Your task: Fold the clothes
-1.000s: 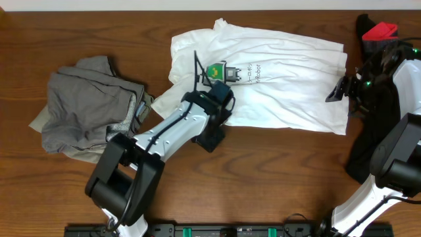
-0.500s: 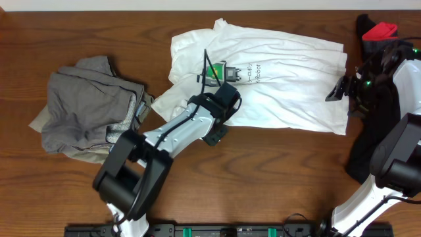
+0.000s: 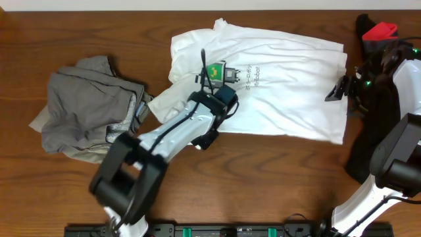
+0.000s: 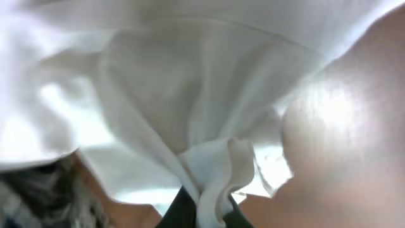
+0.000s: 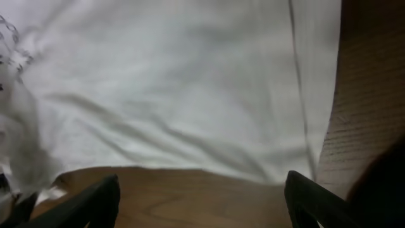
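At the near hem of a white cotton T-shirt (image 3: 283, 79) with a green pixel-computer print (image 3: 214, 69) and black lettering, the left jaws are closed on a bunched fold of the white cloth. In the left wrist view the fabric gathers into a pinch between two dark fingers (image 4: 176, 215). The hem around the pinch is lifted and rumpled. The rest of the shirt lies spread, print up, across the far middle of the brown wooden table (image 3: 263, 178).

The right jaws stand wide apart with nothing between them. They sit low at the shirt's right edge, with bare wood and the white hem showing in the gap.

There are three lots of clothing. One is the T-shirt. One is a crumpled grey-khaki heap (image 3: 89, 108) just to the left, almost touching the shirt. One is a black-and-red piece (image 3: 378, 31) at the far right corner, partly hidden behind the right arm (image 3: 395, 85).

There are two arms. The white-and-black left arm (image 3: 171, 135) reaches diagonally from the near edge up to the shirt, covering part of its lower left. The right arm bends in from the right side, its wrist turned toward the shirt.
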